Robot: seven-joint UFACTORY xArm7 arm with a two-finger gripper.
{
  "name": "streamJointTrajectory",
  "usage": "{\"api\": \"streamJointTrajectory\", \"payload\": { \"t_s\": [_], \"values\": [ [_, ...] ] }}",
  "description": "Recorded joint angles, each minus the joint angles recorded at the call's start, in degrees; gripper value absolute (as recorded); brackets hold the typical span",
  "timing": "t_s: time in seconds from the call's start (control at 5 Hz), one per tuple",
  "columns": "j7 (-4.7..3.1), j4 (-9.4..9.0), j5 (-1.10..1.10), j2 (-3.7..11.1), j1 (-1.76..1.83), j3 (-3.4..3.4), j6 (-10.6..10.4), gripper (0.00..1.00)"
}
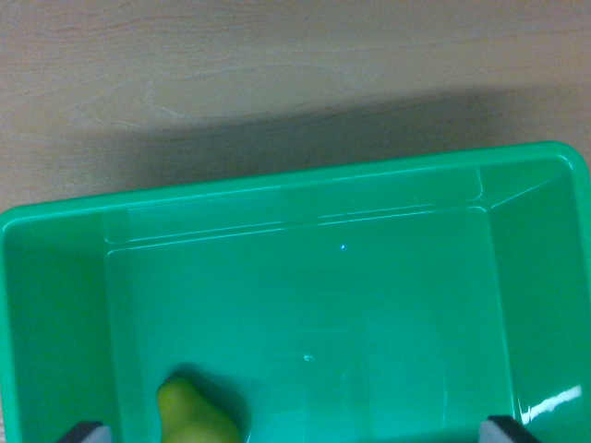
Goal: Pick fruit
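- My gripper (300, 436) barely shows: only two dark fingertips (85, 432) at the bottom corners, set wide apart with nothing between them, so I read it as released.
- The pear (192, 417) sits at about 7 o'clock, near the left tip, its narrow end pointing toward 11; I'd shift toward 9 before descending.
- The bin (277, 180) holds nothing else I can see; the table (277, 65) lies at 12.

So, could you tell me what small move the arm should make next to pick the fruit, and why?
Probably shift toward the wrist view's lower left and centre over the yellow-green fruit before descending. It lies on the floor of the green bin, cut off by the frame's bottom edge and near the left fingertip rather than midway between the two. The gripper looks open and holds nothing.
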Motion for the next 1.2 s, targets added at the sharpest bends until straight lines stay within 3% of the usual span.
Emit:
{"api": "streamJointTrajectory", "payload": {
  "t_s": [0.6, 0.8, 1.0, 1.2],
  "values": [
    [-0.24, -1.09, -0.13, 0.24, 0.26, 0.13, -1.1, 0.00],
    [-0.55, -2.48, -0.30, 0.54, 0.58, 0.30, -2.6, 0.00],
    [-0.55, -2.48, -0.30, 0.54, 0.58, 0.30, -2.6, 0.00],
    [-0.90, -4.08, -0.49, 0.90, 0.96, 0.50, -4.3, 0.00]
  ]
}}
